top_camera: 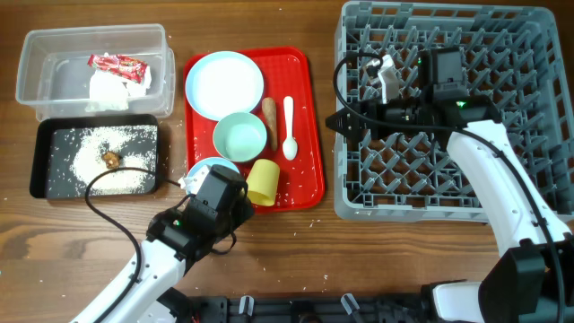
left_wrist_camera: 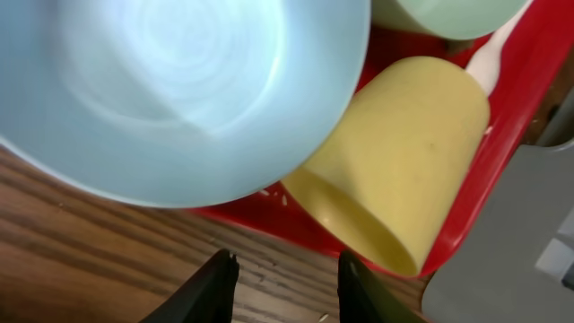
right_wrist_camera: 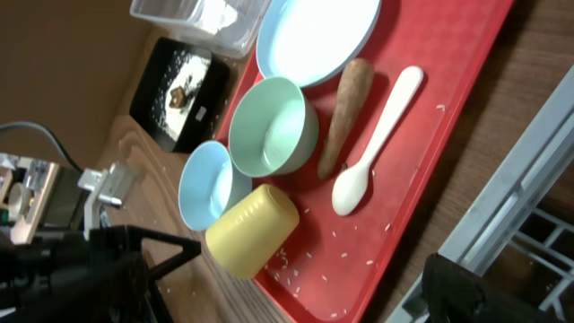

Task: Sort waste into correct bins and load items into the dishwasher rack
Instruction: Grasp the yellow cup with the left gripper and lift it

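Wrapper and napkin lie in the clear tub; rice and lump lie in the black tray. Sausage stick, plate, larger bowl, smaller bowl, cup and spoon wait on the red tray. The rack holds 0 dishes. My left gripper hovers by the smaller bowl, fingers parted and holding nothing. My right gripper is over the rack, and its fingers stand wide open.

No legible text on anything

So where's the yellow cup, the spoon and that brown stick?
cup [left_wrist_camera: 395,152]: left wrist view, on its side wall.
spoon [right_wrist_camera: 387,126]: right wrist view, middle of its handle.
stick [top_camera: 270,112]: overhead view, middle of its length.
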{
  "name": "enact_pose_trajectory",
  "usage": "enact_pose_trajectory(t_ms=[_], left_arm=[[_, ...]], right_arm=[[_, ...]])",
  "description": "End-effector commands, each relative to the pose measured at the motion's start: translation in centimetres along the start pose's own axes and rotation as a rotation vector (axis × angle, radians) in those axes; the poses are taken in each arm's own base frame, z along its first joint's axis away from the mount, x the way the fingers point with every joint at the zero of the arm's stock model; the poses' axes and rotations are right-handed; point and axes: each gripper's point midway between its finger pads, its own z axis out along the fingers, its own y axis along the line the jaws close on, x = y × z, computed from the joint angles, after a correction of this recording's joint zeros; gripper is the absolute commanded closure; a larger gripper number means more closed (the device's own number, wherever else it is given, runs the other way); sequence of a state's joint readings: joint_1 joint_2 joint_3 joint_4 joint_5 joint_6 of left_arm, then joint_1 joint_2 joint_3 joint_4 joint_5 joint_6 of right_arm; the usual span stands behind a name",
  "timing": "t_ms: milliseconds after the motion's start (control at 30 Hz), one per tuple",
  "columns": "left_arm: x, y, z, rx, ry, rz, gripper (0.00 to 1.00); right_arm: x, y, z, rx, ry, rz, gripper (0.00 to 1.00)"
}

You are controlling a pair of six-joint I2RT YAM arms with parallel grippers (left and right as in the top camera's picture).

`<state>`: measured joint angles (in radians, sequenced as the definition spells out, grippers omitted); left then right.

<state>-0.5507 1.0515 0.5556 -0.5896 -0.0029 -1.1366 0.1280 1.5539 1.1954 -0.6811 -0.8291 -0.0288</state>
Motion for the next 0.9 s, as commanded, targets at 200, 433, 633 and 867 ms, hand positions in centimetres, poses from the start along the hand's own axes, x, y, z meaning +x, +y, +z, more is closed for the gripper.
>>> enact_pose_trajectory(t_ms=[200, 433, 633, 867], left_arm=[[-0.5, -2.3, 0.6, 0.057, -0.102, 0.231, 0.67], [-0.5, -2.5, 4.1, 0.014, -0.095, 0.238, 0.67], [0.4, -5.7, 0.9, 0.195, -0.062, 0.341, 0.68], [0.1, -5.0, 0.7, 0.165, -0.086, 0.419, 0.59]], right_arm=[[0.6, -0.1, 0.1, 0.003, 0.029, -0.019, 0.0], [0.6, -0.1, 0.1, 0.004, 0.029, 0.003, 0.0], [0.6, -0.1, 0.1, 0.003, 0.03, 0.004, 0.0], [0.6, -0.1, 0.1, 0.003, 0.029, 0.007, 0.01]])
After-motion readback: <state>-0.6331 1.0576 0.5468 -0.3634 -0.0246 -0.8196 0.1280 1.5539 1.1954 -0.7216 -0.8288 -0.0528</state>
